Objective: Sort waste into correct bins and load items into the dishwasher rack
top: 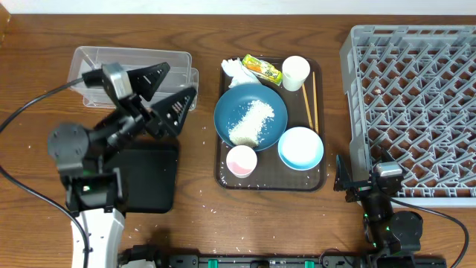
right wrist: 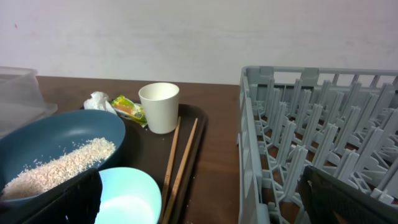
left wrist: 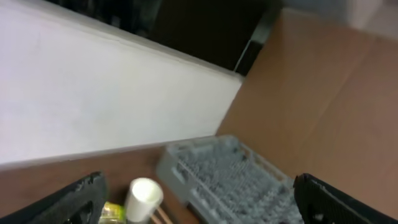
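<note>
Both spread wide: left tool (top: 182,79) over the clear tub's (top: 88,61) edge, right tool (right wrist: 199,193) beside the rack's (top: 416,89) edge.

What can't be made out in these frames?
Black tray: overhead, left part hidden under left arm.
Snack wrapper: left wrist, blurred, cut by bottom edge.
Dishwasher rack: overhead, right side cut off by frame edge.
Light blue bowl: right wrist, cut by bottom edge.
</note>
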